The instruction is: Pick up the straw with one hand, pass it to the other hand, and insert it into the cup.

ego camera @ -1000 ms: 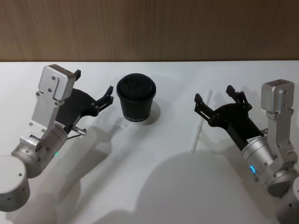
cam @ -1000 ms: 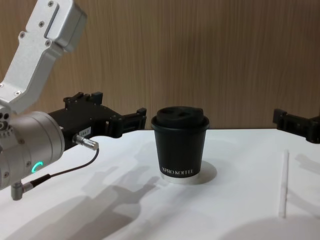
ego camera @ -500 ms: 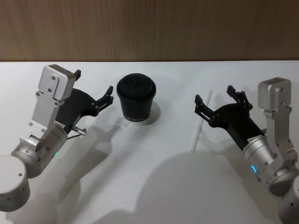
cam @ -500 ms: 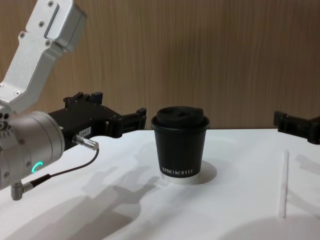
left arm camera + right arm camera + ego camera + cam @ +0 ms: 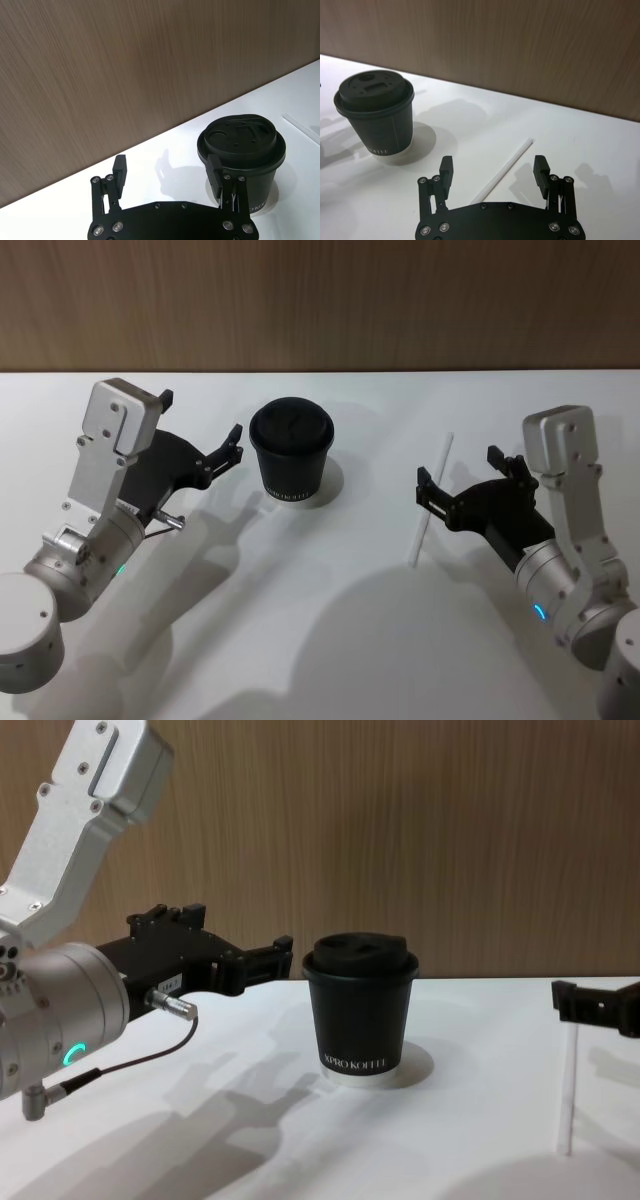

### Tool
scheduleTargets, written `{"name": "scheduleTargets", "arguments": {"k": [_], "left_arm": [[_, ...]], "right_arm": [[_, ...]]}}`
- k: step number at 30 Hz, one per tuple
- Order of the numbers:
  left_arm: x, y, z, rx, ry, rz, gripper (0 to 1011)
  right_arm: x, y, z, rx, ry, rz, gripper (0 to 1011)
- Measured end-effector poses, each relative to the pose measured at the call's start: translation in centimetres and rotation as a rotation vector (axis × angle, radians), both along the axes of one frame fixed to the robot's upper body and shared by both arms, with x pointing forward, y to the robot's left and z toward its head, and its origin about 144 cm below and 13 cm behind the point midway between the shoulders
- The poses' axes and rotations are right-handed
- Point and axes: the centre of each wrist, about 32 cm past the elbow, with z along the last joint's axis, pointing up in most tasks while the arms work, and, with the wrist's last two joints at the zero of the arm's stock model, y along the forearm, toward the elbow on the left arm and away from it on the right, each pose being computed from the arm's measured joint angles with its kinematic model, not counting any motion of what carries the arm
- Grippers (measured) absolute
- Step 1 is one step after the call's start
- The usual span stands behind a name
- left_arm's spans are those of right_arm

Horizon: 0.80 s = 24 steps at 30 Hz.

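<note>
straw [image 5: 431, 500]: lies flat on white table [image 5: 330, 640], right of centre in head view, slanted from upper right to lower left, well apart from cup. Low at right edge of chest view [image 5: 567, 1090]. In right wrist view [image 5: 506, 169], runs across the table between the 2 fingers.

cup [image 5: 291, 453]: stands upright with lid on, left of centre and above the middle in head view. Centre of chest view [image 5: 362, 1010], white lettering facing camera.

right gripper [image 5: 458, 472]: sits at right of head view, pointing toward frame left. Fingers spread wide, gripping nothing. 1 fingertip overlaps the straw's middle in the frame; cannot tell contact. In chest view, pokes in at right edge, above the straw's far end.

left gripper [image 5: 200, 418]: sits at left of head view, fingers spread apart, holding nothing. 1 fingertip just beside cup's left side, small gap showing.

wood-panel wall [image 5: 320, 300]: runs across top of frame.
</note>
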Motion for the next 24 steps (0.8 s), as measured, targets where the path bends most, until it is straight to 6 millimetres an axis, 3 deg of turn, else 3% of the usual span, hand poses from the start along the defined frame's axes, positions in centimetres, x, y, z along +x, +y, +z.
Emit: {"name": "scheduleTargets", "arguments": {"k": [24], "left_arm": [[0.0, 0.0, 0.0, 0.0, 0.0, 0.0, 1001]], "right_arm": [[0.18, 0.64, 0.68, -0.039, 0.142, -0.022, 1001]]}}
